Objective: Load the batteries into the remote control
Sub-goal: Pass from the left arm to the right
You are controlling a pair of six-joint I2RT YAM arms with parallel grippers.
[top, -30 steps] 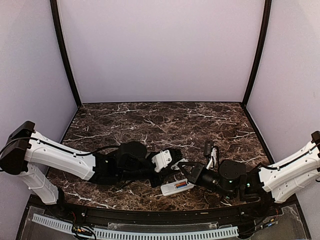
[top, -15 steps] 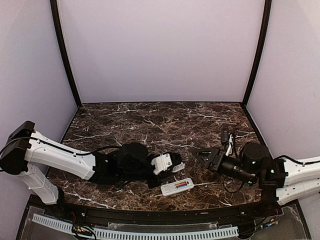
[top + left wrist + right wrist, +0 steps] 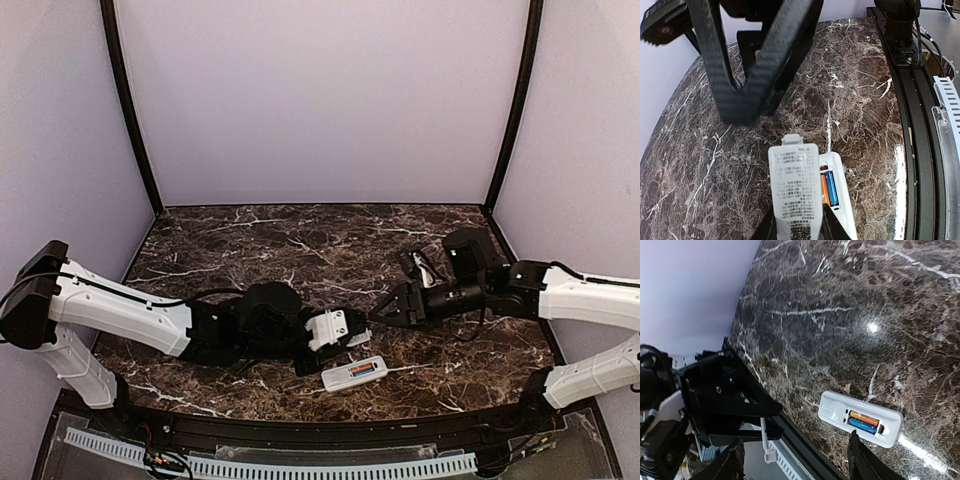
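Note:
The white remote control [image 3: 352, 373] lies back up near the table's front edge, its compartment uncovered. Both batteries [image 3: 863, 422], one orange and one blue, sit side by side inside it [image 3: 827, 188]. My left gripper [image 3: 348, 340] hovers just behind the remote, shut on the white battery cover [image 3: 794, 190], which hangs behind the remote's [image 3: 842, 200] middle. My right gripper [image 3: 388, 308] is raised to the right of the left one, open and empty; the remote [image 3: 860, 418] shows between its fingers [image 3: 859, 462].
A black rail [image 3: 910, 125] and a white slotted cable duct [image 3: 300, 466] run along the table's near edge. Purple walls enclose the back and sides. The right arm's base [image 3: 896, 20] stands at the rail.
My right gripper has opened and moved a little back and to the right. The left gripper, still holding the cover, has shifted only slightly right.

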